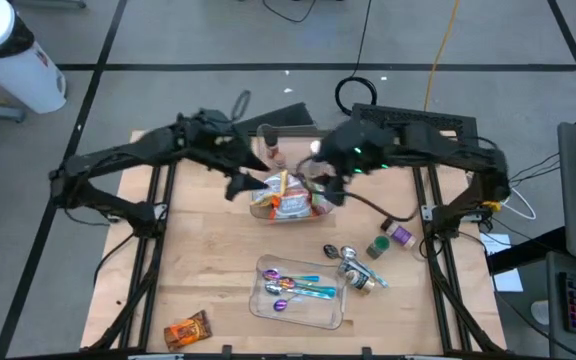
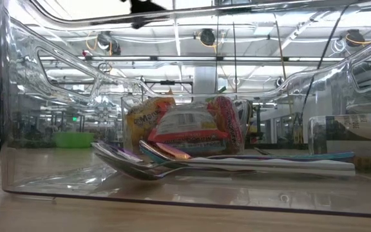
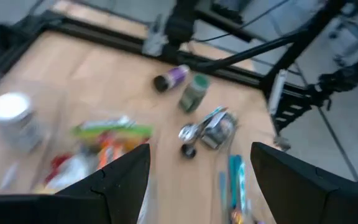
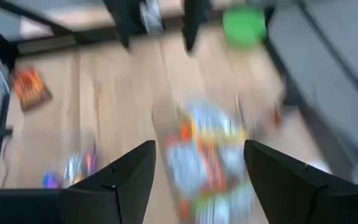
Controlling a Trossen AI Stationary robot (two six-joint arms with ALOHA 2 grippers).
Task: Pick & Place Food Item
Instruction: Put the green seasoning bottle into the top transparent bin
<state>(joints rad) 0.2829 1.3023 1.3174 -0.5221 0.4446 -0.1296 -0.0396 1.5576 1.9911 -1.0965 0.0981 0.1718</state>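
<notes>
A heap of food packets (image 1: 286,200) lies in a clear bin at the table's middle; the low view shows the packets (image 2: 185,129) behind a clear tray. An orange snack packet (image 1: 186,330) lies flat near the front left corner. My left gripper (image 1: 240,185) hovers just left of the heap, open, with nothing between its fingers (image 3: 201,152). My right gripper (image 1: 323,190) hovers over the heap's right side, also open and empty (image 4: 201,146). The packets (image 4: 210,155) show blurred beyond its fingers.
A clear tray (image 1: 320,318) holding spoons (image 1: 293,290) sits at the front middle. A purple-labelled jar (image 1: 400,235), a green-lidded jar (image 1: 378,247) and a shiny metal item (image 1: 353,265) lie to the right. A small bottle (image 1: 268,145) stands behind the heap.
</notes>
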